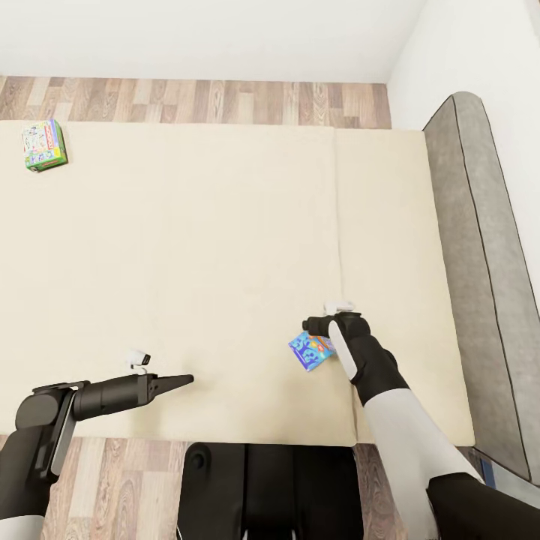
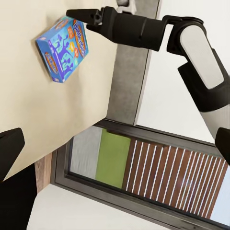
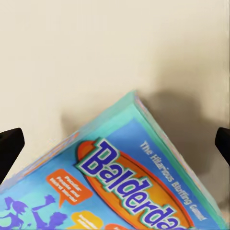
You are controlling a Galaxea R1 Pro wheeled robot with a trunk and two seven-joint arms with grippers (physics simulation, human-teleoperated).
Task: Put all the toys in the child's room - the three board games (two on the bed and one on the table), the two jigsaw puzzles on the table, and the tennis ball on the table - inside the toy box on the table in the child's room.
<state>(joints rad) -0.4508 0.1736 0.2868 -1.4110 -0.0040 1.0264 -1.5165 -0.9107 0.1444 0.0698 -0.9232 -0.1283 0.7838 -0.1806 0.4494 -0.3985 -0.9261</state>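
Main risk as we see it: the small blue board game [image 1: 310, 351] lies flat on the bed [image 1: 225, 270] mattress, so our right gripper [image 1: 319, 327] could push it along the soft surface or pinch only a corner, and it'd slip or tip on the lift. Approach angle matters too; the box sits skewed to our fingers.

Right fingers [image 2: 79, 14]: from the right wrist cam the tips sit wide apart at either edge, w/ the box between and just ahead of them, lid up. From the left wrist cam the fingers hover just above the box's far edge; we can't tell if they touch it. Nothing gripped yet, by our read.

Left gripper [image 1: 184, 381]: its fingers stand wide apart, holding nothing, hovering over bare mattress well apart from the blue box.

The green-edged Monopoly box [image 1: 44, 145] lies far off from both fingers, near the bed's far corner.
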